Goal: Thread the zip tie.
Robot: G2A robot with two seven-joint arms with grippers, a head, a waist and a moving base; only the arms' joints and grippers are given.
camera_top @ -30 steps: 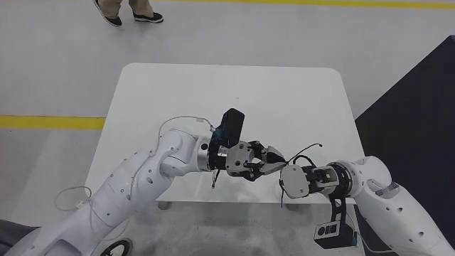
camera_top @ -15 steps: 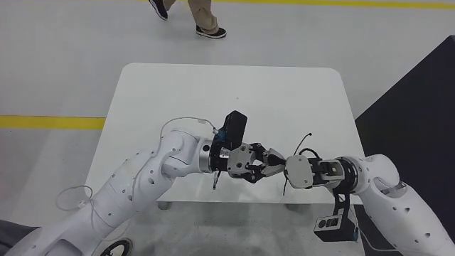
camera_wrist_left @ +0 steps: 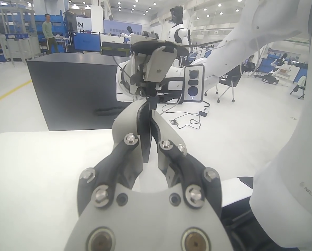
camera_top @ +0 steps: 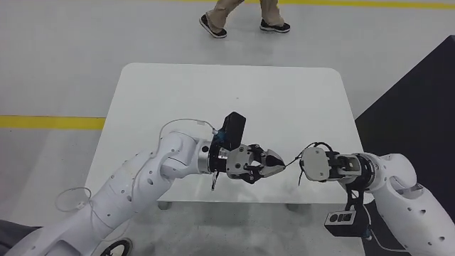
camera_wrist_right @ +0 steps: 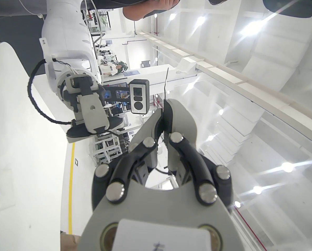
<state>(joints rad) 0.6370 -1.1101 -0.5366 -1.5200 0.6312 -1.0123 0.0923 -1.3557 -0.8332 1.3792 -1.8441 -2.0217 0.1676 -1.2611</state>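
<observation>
The right gripper (camera_top: 301,164) has drawn back toward the right edge of the tabletop (camera_top: 213,85), away from the left gripper (camera_top: 280,164), and both stay clamped on the zip tie (camera_top: 293,161), which spans left-right between them above the near edge and bears no readable label.

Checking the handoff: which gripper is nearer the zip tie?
Neither. The right gripper is shut on the zip tie, its strap jutting out in front. The left gripper is shut on the strap's far tip.

Zip tie (camera_wrist_right: 166,79) base hidden within right end effector (camera_wrist_right: 164,108).
</observation>
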